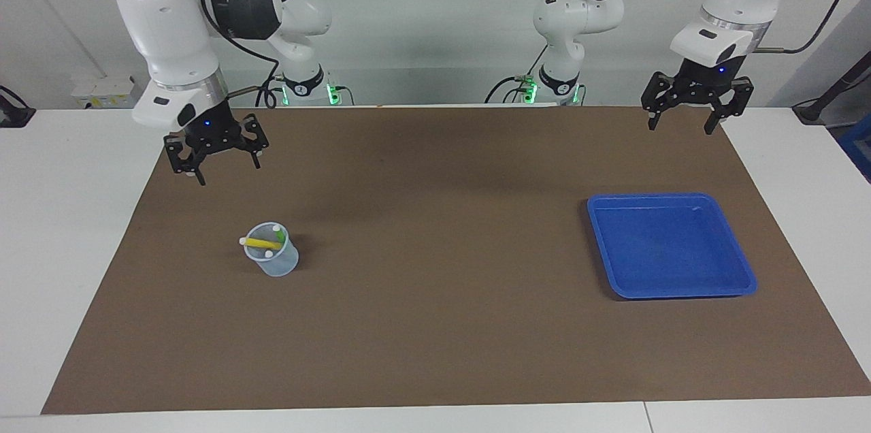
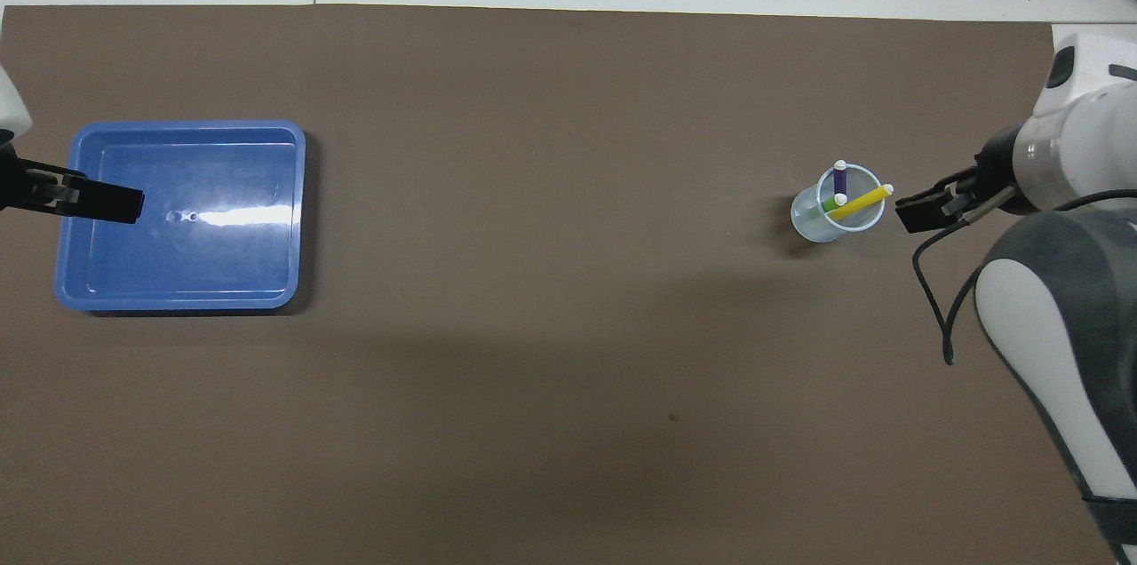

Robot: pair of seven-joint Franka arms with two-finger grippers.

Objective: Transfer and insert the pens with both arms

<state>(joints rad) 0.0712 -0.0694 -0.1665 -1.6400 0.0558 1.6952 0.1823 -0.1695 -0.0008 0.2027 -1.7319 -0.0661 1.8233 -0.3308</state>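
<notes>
A clear cup (image 1: 273, 263) (image 2: 822, 226) stands on the brown mat toward the right arm's end. Three pens are in it: a yellow pen (image 1: 261, 243) (image 2: 856, 202) leaning across the rim, a green pen (image 1: 280, 235) (image 2: 830, 205) and a purple pen (image 2: 839, 183). My right gripper (image 1: 228, 171) (image 2: 924, 214) hangs open and empty above the mat, off to the side of the cup and well clear of it. At the other end my left gripper (image 1: 682, 125) (image 2: 98, 202) waits open and empty, high over the mat's edge by the tray.
An empty blue tray (image 1: 680, 295) (image 2: 186, 126) lies on the mat (image 1: 435, 324) toward the left arm's end. White tabletop borders the mat on three sides.
</notes>
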